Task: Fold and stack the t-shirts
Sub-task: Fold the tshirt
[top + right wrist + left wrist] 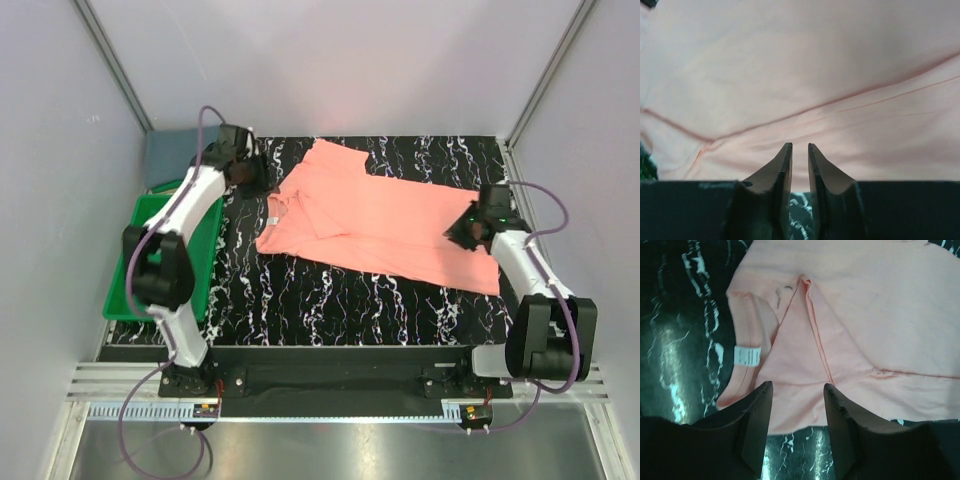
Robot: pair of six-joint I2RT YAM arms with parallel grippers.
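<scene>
The salmon-pink t-shirt point(385, 225) lies spread on the black marbled mat, collar and white neck label point(271, 219) to the left, one sleeve folded in over the chest. My left gripper point(250, 178) is open and empty, just off the shirt's far-left edge; in the left wrist view point(797, 387) the label point(747, 356) and collar lie ahead. My right gripper point(458, 233) hovers over the shirt's right part; in the right wrist view point(800, 146) its jaws stand almost shut, a thin gap, nothing between. The slate blue-grey t-shirt point(168, 155) lies at the back left.
A green plastic tray point(135, 262) stands at the left beside the mat, under the left arm. Grey walls close in the left, back and right. The black marbled mat point(330, 300) covers the table in front of the pink shirt.
</scene>
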